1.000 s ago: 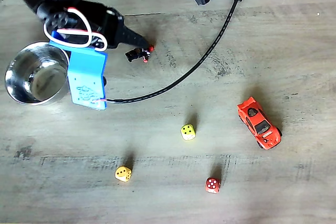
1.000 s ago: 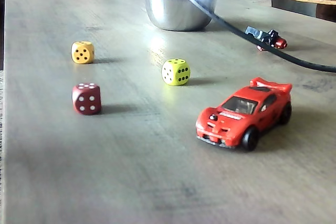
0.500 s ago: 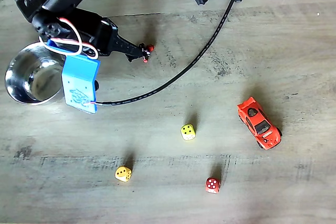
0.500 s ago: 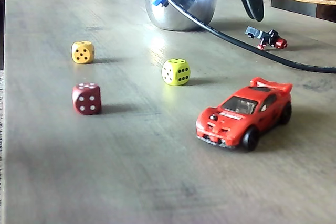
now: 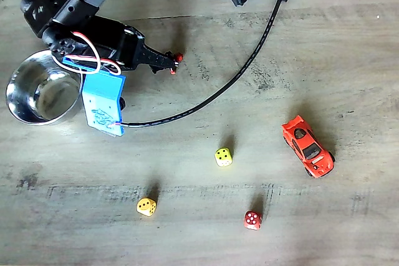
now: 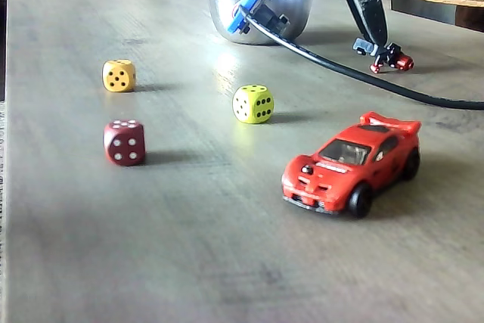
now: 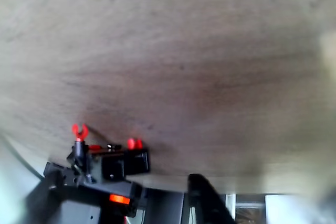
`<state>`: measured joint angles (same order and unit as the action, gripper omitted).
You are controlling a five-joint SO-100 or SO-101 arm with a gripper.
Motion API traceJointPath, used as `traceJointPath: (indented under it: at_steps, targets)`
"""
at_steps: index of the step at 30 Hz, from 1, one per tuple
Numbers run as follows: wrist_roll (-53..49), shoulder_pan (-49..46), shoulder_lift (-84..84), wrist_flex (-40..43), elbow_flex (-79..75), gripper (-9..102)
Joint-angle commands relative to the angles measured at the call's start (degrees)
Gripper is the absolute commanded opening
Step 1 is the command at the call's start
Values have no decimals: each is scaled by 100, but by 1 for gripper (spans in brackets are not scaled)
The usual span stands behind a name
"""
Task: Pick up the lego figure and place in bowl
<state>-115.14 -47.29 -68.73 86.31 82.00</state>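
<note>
Black arm [image 5: 93, 26] with looped red-and-white wires [image 5: 84, 51], a blue plate [image 5: 103, 101] bearing a dark engraved mark, a trailing black cable [image 5: 230, 82], and a dark tapered hand [image 5: 163, 61].

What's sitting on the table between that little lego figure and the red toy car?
In a fixed view from above, only the black cable crosses between the lego figure and the red toy car; otherwise bare table.
</note>
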Motion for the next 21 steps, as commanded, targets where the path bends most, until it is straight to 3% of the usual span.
traceJointPath:
  at_steps: [1,21]
  targets:
    - [26,44,-149,53,62,28]
    - [44,360,-1793,-9,1187,28]
